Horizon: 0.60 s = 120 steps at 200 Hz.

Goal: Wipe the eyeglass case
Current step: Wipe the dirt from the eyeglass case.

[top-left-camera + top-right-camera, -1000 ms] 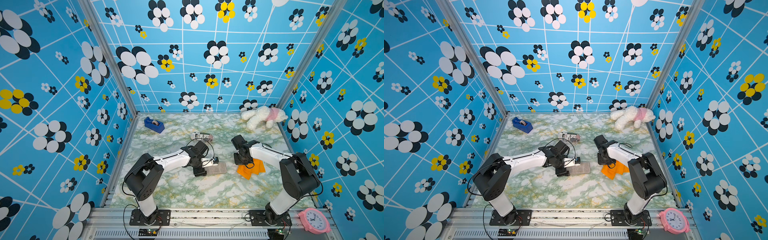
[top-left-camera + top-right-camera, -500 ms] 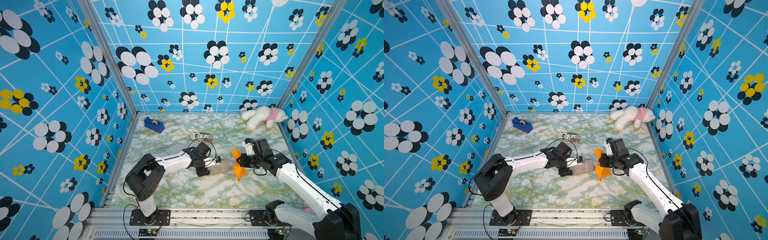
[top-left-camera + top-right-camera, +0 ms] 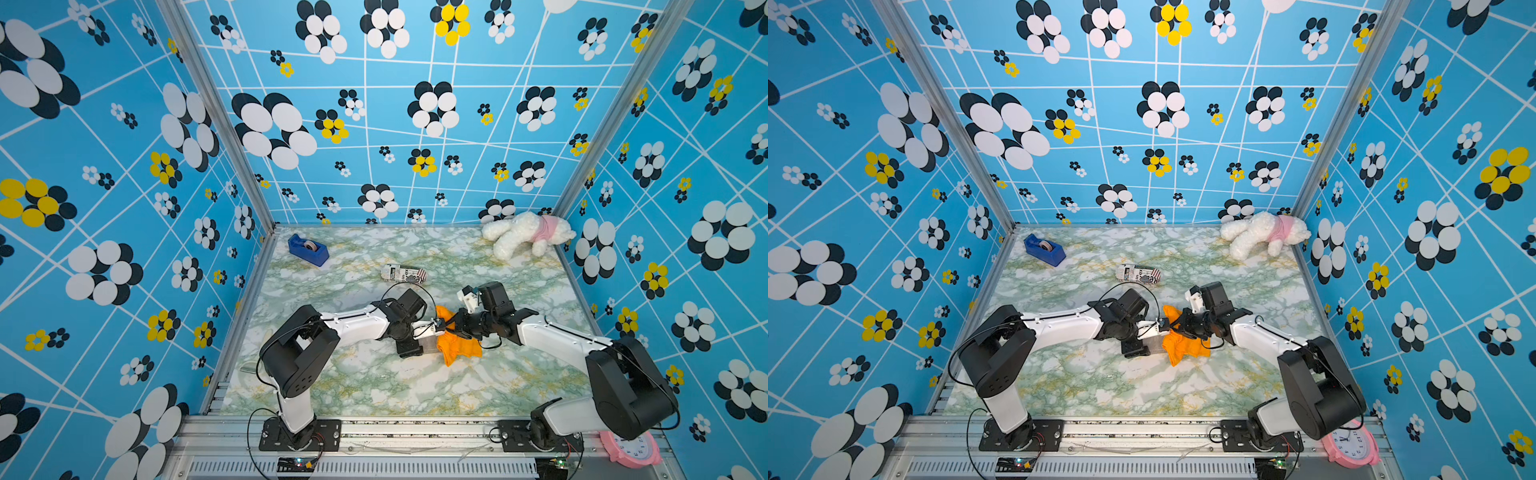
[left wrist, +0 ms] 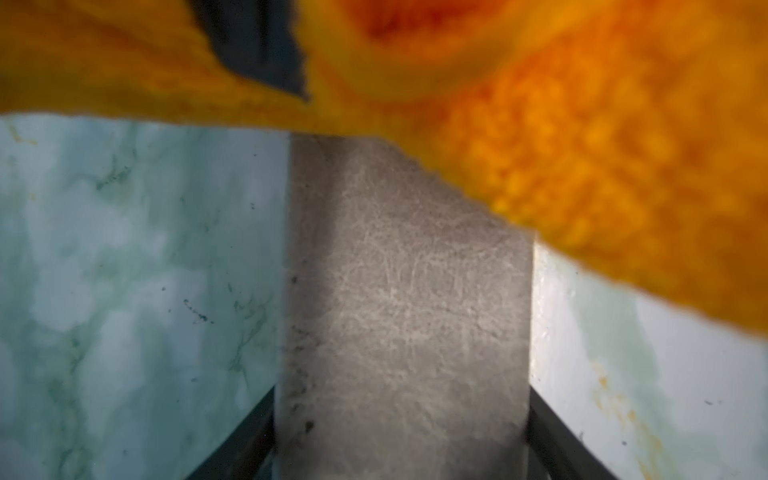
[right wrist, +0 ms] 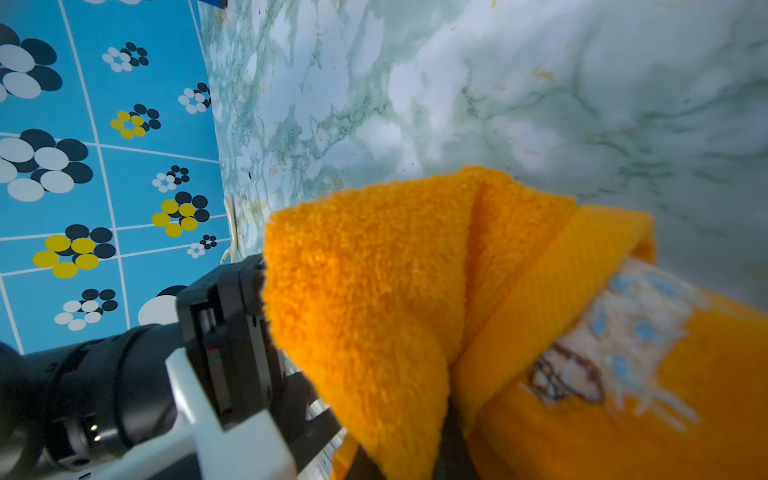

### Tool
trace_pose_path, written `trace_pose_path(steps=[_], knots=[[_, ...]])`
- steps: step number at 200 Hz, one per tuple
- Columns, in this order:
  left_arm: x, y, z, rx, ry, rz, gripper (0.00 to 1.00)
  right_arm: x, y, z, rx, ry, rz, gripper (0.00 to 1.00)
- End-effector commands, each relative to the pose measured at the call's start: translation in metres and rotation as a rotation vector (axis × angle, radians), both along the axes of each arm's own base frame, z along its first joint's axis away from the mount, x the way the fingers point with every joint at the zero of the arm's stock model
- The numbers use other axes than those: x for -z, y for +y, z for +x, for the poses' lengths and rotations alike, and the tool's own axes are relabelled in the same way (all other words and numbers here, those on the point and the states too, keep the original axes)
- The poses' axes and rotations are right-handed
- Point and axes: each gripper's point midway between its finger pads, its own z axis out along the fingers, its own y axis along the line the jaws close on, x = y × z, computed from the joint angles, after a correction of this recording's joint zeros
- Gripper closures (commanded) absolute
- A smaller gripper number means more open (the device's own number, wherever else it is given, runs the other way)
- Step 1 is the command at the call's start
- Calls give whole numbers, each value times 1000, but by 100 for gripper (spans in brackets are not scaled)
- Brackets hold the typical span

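Observation:
The eyeglass case (image 3: pixel 428 345) (image 3: pixel 1152 344) is a grey, scuffed box lying on the marble table. My left gripper (image 3: pixel 417 343) (image 3: pixel 1136 347) is shut on its near end. In the left wrist view the case (image 4: pixel 407 311) runs out between the two dark fingers (image 4: pixel 249 449). An orange cloth (image 3: pixel 457 347) (image 3: pixel 1183 347) covers the case's far end and drapes onto the table. My right gripper (image 3: pixel 451 326) (image 3: pixel 1177 324) is shut on the cloth from above. In the right wrist view the bunched cloth (image 5: pixel 395 291) hides the jaws and the case.
A blue tape dispenser (image 3: pixel 308 249) sits at the back left. A printed can (image 3: pixel 404 274) lies behind the arms, and a white plush toy (image 3: pixel 525 235) at the back right. A pink clock (image 3: pixel 631 451) rests outside the front rail. Patterned walls close three sides.
My right arm lifted the orange cloth off the table on the right and carried it left onto the case's end. The left gripper kept hold of the case and barely moved.

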Motion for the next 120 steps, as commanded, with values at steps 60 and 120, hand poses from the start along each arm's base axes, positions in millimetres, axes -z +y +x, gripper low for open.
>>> trace_pose_path(steps=[60, 120], knots=[[-16, -34, 7, 41, -18, -126, 60, 10, 55, -7, -101, 71, 155, 100], [-23, -28, 6, 21, -21, -174, 58, 16, 22, -37, -104, 99, 154, 100]])
